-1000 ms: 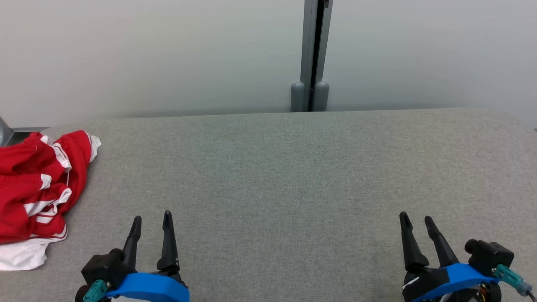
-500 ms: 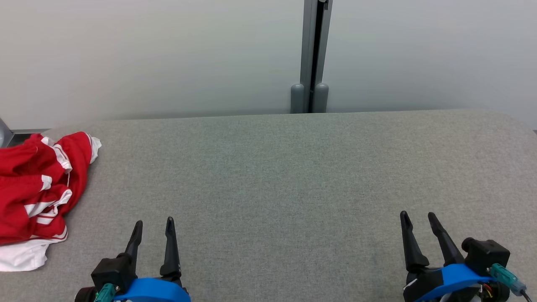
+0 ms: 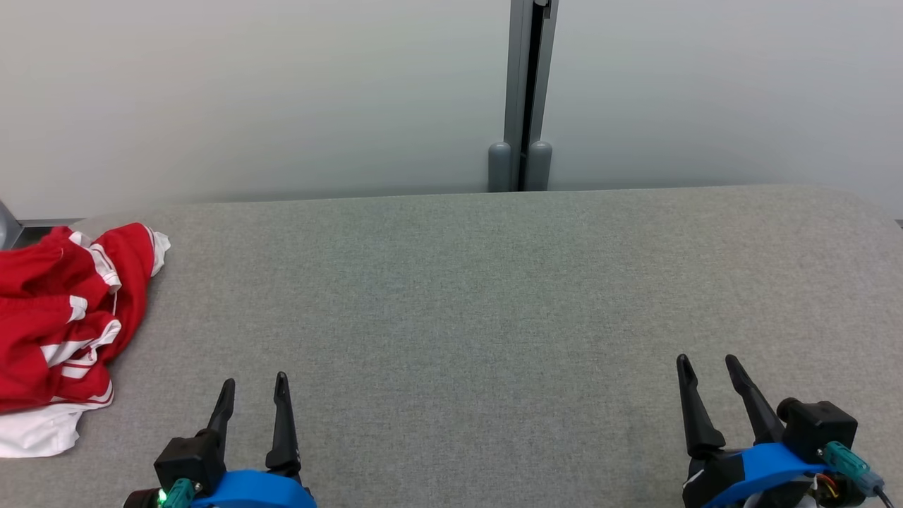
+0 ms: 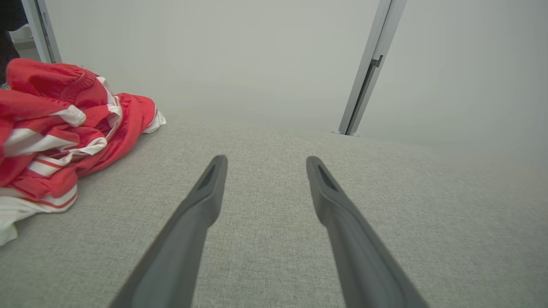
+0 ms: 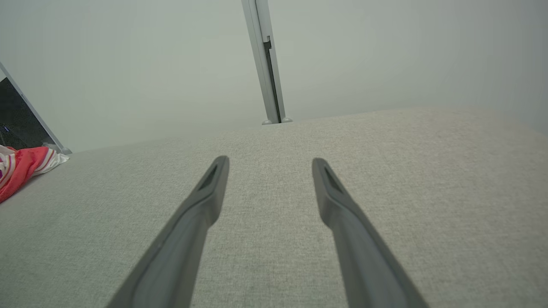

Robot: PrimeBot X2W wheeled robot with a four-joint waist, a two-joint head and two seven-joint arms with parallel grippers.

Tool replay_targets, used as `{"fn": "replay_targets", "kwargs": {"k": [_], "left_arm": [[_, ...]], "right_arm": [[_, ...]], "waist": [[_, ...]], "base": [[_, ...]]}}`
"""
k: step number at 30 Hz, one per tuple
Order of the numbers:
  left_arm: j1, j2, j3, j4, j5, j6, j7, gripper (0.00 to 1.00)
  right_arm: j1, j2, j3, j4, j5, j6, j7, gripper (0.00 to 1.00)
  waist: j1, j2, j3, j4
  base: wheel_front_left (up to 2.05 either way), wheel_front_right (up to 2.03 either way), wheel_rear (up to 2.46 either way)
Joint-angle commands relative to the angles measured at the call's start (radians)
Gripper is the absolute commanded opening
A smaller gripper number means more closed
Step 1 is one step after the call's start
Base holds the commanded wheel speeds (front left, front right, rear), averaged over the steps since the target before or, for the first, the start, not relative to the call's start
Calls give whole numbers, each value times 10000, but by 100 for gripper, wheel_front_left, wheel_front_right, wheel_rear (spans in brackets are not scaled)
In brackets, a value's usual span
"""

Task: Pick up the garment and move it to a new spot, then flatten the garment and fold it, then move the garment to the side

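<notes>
A crumpled red garment (image 3: 60,310) with white stripes lies in a heap at the far left edge of the grey table (image 3: 494,296); it also appears as the garment (image 4: 55,128) at the left of the left wrist view and as a small red patch (image 5: 21,169) in the right wrist view. My left gripper (image 3: 254,381) stands open at the lower left, to the right of the garment and apart from it, with nothing between its fingers. At the lower right my right gripper (image 3: 707,360) is open and empty, far from the cloth.
A pale wall runs behind the table, with a grey vertical post (image 3: 523,92) at its middle. The table's far edge (image 3: 494,192) meets the wall. A dark metal frame piece (image 3: 8,222) stands just behind the garment at the left.
My left gripper has drawn back a little toward the bottom of the head view. The garment has not moved.
</notes>
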Motion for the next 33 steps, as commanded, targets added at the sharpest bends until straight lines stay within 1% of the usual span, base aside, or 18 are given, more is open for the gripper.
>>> {"fn": "replay_targets", "kwargs": {"k": [1, 7, 12, 15, 18, 21, 26, 27, 28, 29, 30, 31, 32, 33], "left_arm": [[-63, 51, -9, 6, -60, 41, 23, 100], [-41, 55, -56, -92, -139, 120, 100, 100], [-54, 111, -80, -112, -173, 95, 88, 100], [-127, 116, -130, -99, -200, 34, 64, 100], [-219, 155, -223, -169, -114, 50, 21, 100], [-184, 202, -241, -196, -86, 80, -6, 100], [-117, 269, -218, -217, -215, 23, -27, 100], [-117, 269, -218, -217, -215, 23, -27, 100], [-47, 305, -177, -281, -212, 100, -25, 100], [-47, 305, -177, -281, -212, 100, -25, 100], [-29, 329, -181, -309, -211, 103, -5, 100], [-4, 406, -130, -344, -244, 114, -2, 100], [-4, 406, -130, -344, -244, 114, -2, 100], [56, 420, -122, -404, -267, 162, 19, 100]], "right_arm": [[135, -62, -34, -48, -55, 22, 43, 100], [140, -62, -87, -131, -80, 22, 177, 100], [182, -62, -85, -157, -38, 22, 185, 100], [285, -60, -190, -181, -97, 22, 145, 100], [412, -57, -291, -232, -227, 22, 171, 100], [422, -57, -337, -270, -254, 22, 216, 100], [436, -57, -455, -329, -157, 22, 158, 100], [436, -57, -455, -329, -157, 22, 158, 100], [416, -57, -391, -302, -120, 22, 146, 100], [416, -57, -391, -302, -120, 22, 146, 100], [419, -59, -424, -284, -79, 20, 132, 100], [402, -57, -395, -231, -89, 16, 135, 100], [402, -57, -395, -231, -89, 16, 135, 100], [377, -54, -328, -179, -36, 14, 116, 100]], "waist": [[0, 0, 10, -6], [0, 0, 31, -6], [0, 0, 41, 24], [0, 0, 29, 219], [0, 0, 27, 647], [0, 0, 37, 1216], [0, 0, 49, 2376], [0, 0, 49, 2376], [0, 0, 34, 2775], [0, 0, 34, 2775], [0, 0, 30, 2988], [0, 0, 16, 3372], [0, 0, 16, 3372], [0, 0, 1, 3727]], "base": [[0, 0, 0], [0, 0, 0], [0, 0, 0], [0, 0, 0], [0, 0, 0], [0, 0, 0], [0, 0, 0], [0, 0, 0], [0, 0, 0], [0, 0, 0], [0, 0, 0], [0, 0, 0], [0, 0, 0], [0, 0, 0]]}}
